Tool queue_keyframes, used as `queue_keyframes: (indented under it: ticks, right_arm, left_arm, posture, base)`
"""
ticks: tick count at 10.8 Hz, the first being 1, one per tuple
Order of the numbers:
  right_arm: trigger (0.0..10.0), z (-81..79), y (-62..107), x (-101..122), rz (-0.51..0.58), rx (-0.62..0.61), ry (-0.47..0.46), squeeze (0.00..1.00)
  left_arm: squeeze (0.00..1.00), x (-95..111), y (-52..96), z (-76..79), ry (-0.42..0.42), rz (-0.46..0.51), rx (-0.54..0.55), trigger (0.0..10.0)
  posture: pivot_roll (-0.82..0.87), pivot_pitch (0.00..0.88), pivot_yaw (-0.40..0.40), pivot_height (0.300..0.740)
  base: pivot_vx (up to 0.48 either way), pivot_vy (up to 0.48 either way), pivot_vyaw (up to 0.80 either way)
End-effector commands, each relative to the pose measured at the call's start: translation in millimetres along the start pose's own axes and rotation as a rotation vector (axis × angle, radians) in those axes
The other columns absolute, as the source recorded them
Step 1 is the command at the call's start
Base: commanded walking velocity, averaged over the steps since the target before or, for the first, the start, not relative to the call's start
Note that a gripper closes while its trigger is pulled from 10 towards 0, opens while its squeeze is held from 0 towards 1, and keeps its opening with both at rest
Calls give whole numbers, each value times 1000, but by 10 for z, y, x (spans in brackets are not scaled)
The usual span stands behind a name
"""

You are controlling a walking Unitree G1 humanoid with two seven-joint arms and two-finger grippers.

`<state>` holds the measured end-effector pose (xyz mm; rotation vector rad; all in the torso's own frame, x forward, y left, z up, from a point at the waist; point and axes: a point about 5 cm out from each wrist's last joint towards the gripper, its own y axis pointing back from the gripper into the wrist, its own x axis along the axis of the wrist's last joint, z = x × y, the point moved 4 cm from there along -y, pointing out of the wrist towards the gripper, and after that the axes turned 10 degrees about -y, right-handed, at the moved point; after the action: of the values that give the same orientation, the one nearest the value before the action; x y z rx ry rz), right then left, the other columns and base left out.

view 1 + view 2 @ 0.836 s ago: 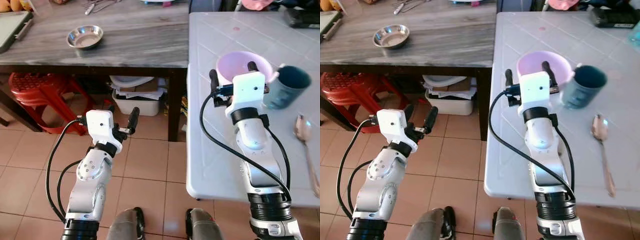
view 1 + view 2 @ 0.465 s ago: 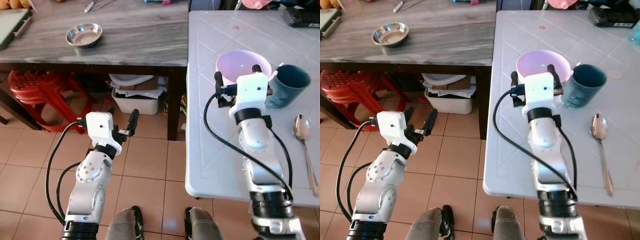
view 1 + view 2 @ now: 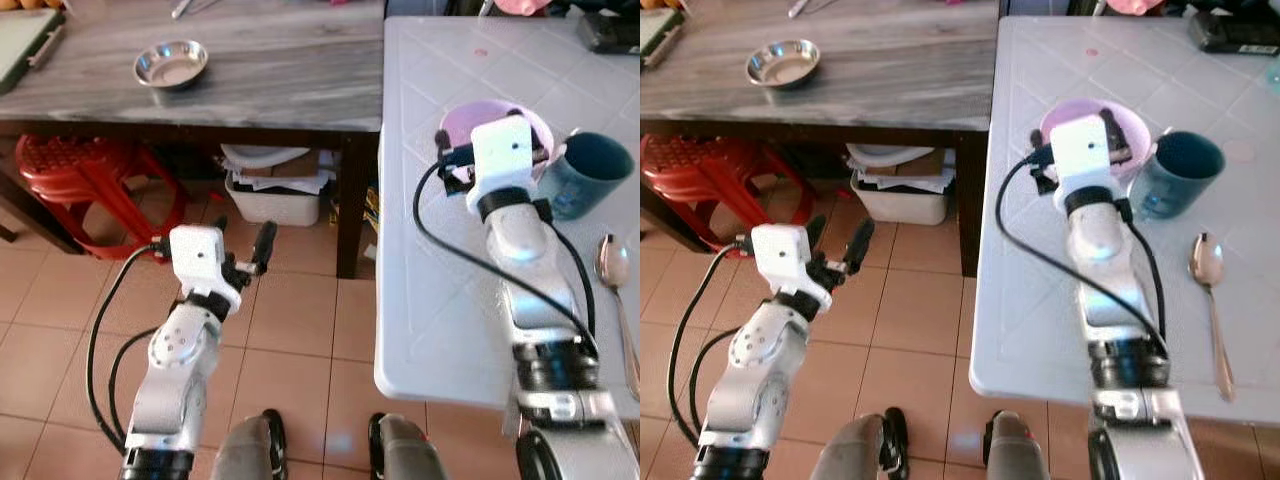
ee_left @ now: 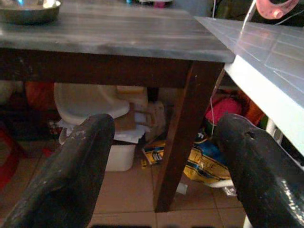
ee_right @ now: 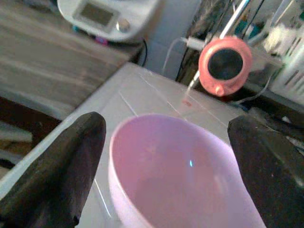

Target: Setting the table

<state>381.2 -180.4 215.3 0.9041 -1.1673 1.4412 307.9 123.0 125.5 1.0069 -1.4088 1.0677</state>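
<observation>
Right end effector [image 3: 492, 128] spread over pink bowl [image 5: 180, 175]

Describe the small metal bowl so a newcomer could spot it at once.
Find the dark grey wooden table left of the white table. On its middle part sits the steel bowl: shallow, shiny, standing alone, unlike the pink bowl beside the teal mug.

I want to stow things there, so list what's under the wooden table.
Under the wooden table: a red plastic stool and a white bin stuffed with paper. Further back, by the table leg, is a yellow-and-blue bag.
</observation>
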Motion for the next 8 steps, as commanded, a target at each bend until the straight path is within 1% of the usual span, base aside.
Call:
queue_keyframes:
  ticks: [1,2,3,4,7,8]
  right_arm:
    - [10000,24,-32,-45,-32,4,13,0]
    - [10000,51,-55,-65,-52,9,27,0]
    - [10000,56,-66,-80,-62,19,23,0]
    - [10000,36,-76,-96,-74,56,9,0]
    - [10000,-111,-62,-21,-30,162,11,0]
    - [10000,-186,-54,8,-15,231,10,0]
  left_arm:
    - [0,5,33,-16,-19,-7,-4,10000]
    - [0,2,37,-18,-17,-9,-5,10000]
    - [0,-3,36,-6,-15,-12,-9,10000]
    - [0,0,33,12,-12,-13,-16,10000]
    - [0,7,31,24,-8,-12,-21,10000]
    - [0,4,31,29,-5,-14,-22,10000]
  posture:
    - [-23,221,75,740]
    - [-24,222,76,740]
    - [-24,222,76,740]
    - [-27,224,79,740]
    - [-28,225,80,740]
    - [-27,226,79,740]
  base:
    - [0,0,0]
    - [0,0,0]
    - [0,0,0]
    - [0,0,0]
    - [0,0,0]
    - [0,0,0]
